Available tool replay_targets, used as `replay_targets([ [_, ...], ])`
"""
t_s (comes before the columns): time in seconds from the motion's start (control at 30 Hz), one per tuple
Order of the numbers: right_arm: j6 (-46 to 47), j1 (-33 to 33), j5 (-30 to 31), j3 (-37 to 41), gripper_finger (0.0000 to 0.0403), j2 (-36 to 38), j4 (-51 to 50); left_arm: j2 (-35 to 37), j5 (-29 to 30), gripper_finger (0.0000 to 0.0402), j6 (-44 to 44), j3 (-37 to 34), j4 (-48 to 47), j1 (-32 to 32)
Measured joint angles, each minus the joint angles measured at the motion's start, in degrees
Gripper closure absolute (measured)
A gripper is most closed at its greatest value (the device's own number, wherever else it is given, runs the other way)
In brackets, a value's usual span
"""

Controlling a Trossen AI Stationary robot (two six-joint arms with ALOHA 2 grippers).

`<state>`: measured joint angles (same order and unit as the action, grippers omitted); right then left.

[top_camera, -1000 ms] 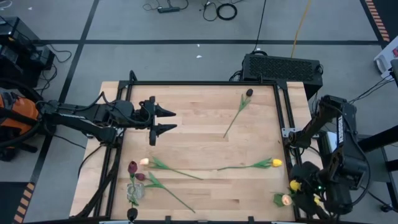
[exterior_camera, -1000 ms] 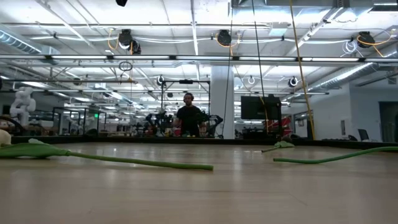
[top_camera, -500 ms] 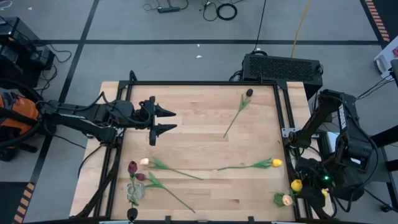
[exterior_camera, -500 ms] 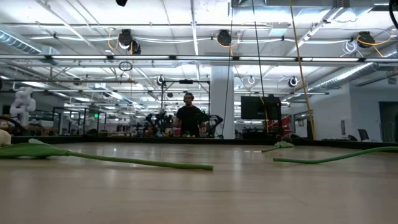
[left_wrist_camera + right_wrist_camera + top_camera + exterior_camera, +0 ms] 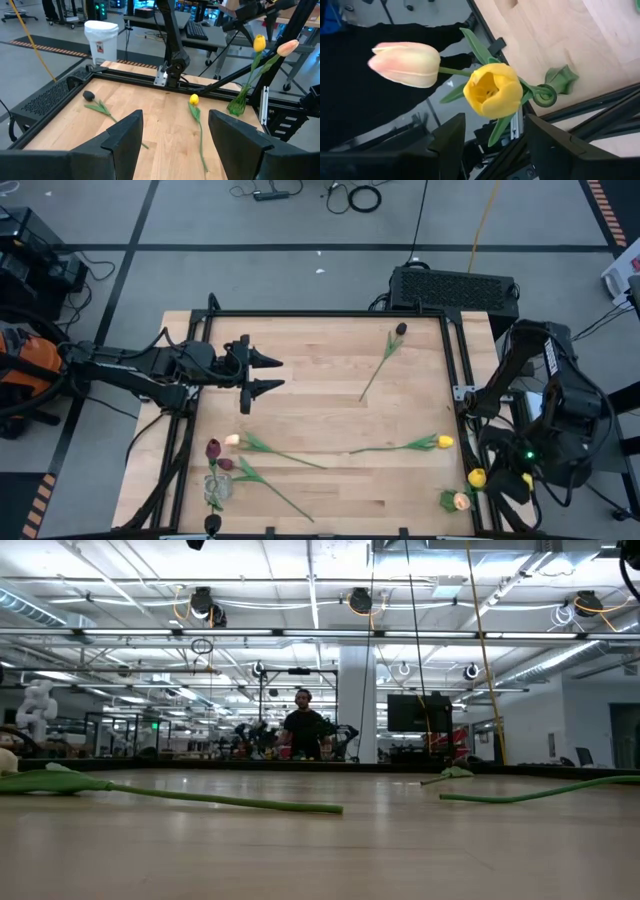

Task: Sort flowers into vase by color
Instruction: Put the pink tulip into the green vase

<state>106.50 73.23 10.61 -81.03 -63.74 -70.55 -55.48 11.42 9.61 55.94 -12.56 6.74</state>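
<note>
- The right gripper (image 5: 497,502), off the desk's (image 5: 320,380) right edge, has drifted slightly further out; fingers spread, grasping nothing.
- The left gripper (image 5: 276,373) is unchanged, released.
- Yellow tulip (image 5: 492,90) and peach tulip (image 5: 406,63) stand at that desk corner.

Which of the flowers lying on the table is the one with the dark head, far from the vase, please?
It is the flower at the table's far side, its dark head toward the far edge. The other lone flower has a yellow head.
</note>
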Motion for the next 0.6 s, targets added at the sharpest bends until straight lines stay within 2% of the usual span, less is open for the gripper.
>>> replay_targets([
  [0.13,0.01,0.01,0.64,0.0,0.0206,2.06,-0.2,0.0,0.0,0.0168,0.02,0.0,0.0,0.01],
  [0.27,-0.64,0.01,7.03,0.02,0.0206,4.91,-2.54,0.0,0.0,0.0168,0.02,0.0,0.0,0.0],
  [0.47,1.39,-0.02,21.59,0.02,0.0206,10.54,-13.48,0.0,0.92,0.0169,0.0,0.0,0.0,0.0],
  [0.53,3.03,-0.15,28.67,0.02,0.0206,12.0,-17.96,0.0,0.94,0.0169,0.0,0.0,0.0,0.0],
  [0.6,4.07,-0.99,38.65,0.24,0.0206,12.79,-19.51,0.0,0.99,0.0169,0.11,0.0,0.0,0.02],
])
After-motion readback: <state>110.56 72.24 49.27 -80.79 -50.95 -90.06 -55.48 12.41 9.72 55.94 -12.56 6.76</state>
